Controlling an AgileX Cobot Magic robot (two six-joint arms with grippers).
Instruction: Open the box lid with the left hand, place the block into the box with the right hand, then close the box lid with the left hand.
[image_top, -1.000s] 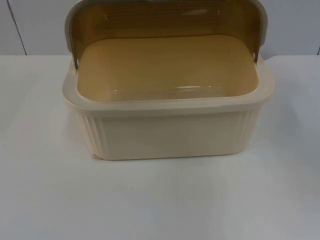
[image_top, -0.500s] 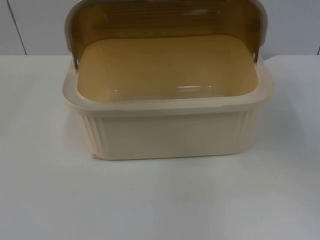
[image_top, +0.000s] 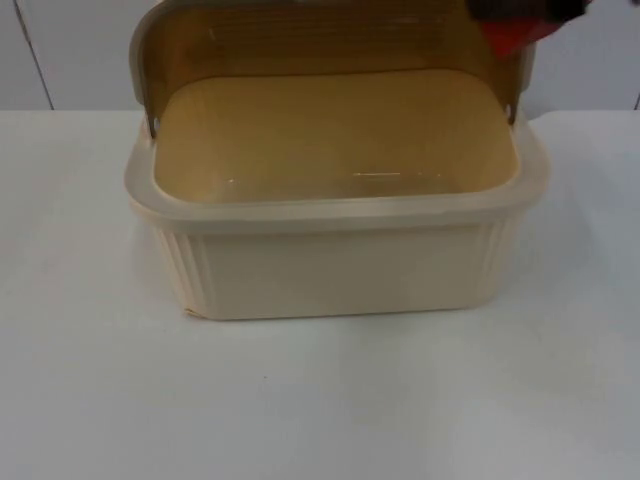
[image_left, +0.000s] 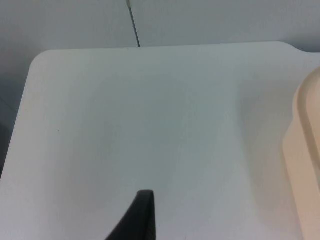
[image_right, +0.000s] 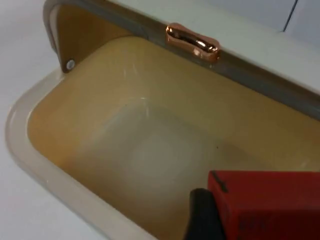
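Note:
The cream ribbed box (image_top: 340, 270) stands mid-table with its amber lid (image_top: 330, 40) swung up and back; nothing lies inside. The red block (image_top: 512, 35) hangs above the box's back right corner, with my right gripper (image_top: 522, 18) shut on it. In the right wrist view the block (image_right: 270, 205) is over the box's interior (image_right: 145, 150), beside a black fingertip (image_right: 202, 217), and the lid's copper handle (image_right: 192, 42) is beyond. My left gripper waits left of the box; its fingertip (image_left: 140, 215) hovers over bare table, with the box's side (image_left: 305, 150) nearby.
White table top (image_top: 320, 400) stretches in front of and to both sides of the box. The grey partition wall (image_top: 60, 50) stands right behind the raised lid. The table's rounded far corner (image_left: 45, 57) is seen from the left wrist.
The red block in my right gripper has come into the top view at the upper right, above the box's back corner. Box and lid have not moved.

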